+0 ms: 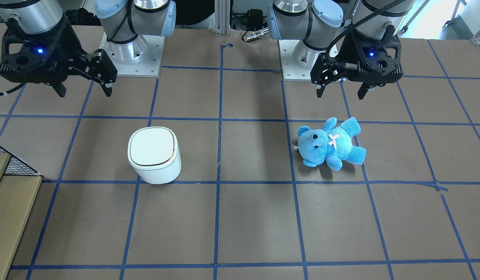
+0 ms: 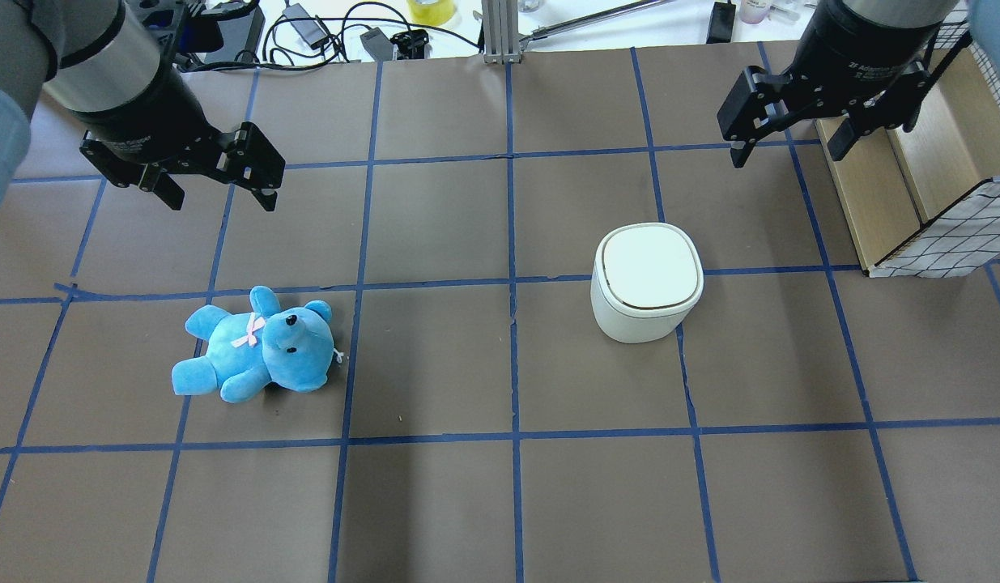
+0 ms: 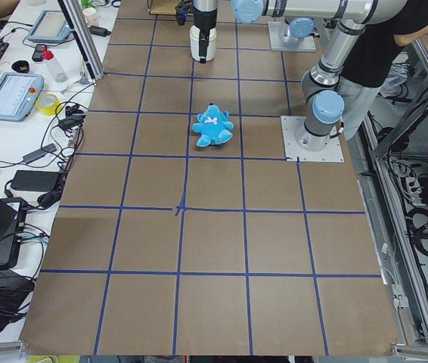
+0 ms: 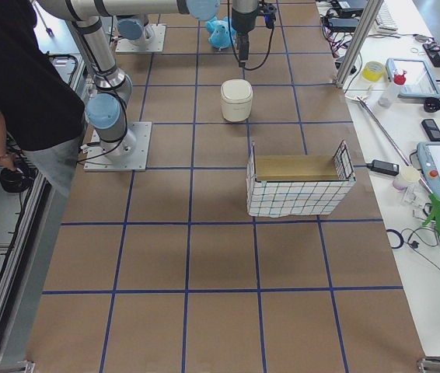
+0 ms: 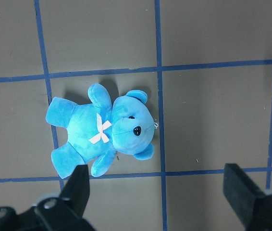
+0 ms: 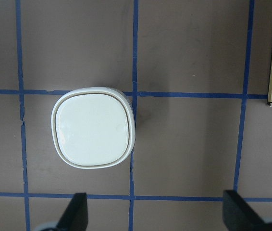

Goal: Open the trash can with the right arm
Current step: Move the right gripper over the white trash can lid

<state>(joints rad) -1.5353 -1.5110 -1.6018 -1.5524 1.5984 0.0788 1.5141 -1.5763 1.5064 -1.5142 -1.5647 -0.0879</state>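
The white trash can [image 2: 647,279] stands upright on the table with its flat lid shut; it also shows in the front view [image 1: 153,153] and the right wrist view [image 6: 93,132]. My right gripper [image 2: 789,154] is open and empty. It hangs above the table, beyond the can and to its right in the overhead view, clear of it. In the front view the right gripper [image 1: 85,92] is at upper left. My left gripper [image 2: 222,202] is open and empty, above the table beyond a blue teddy bear [image 2: 257,348].
The blue teddy bear [image 5: 102,134] lies on its back on the left half. A wooden box with wire-mesh sides [image 2: 912,186] stands at the table's right edge, close beside the right gripper. Blue tape lines grid the brown table [image 2: 500,364].
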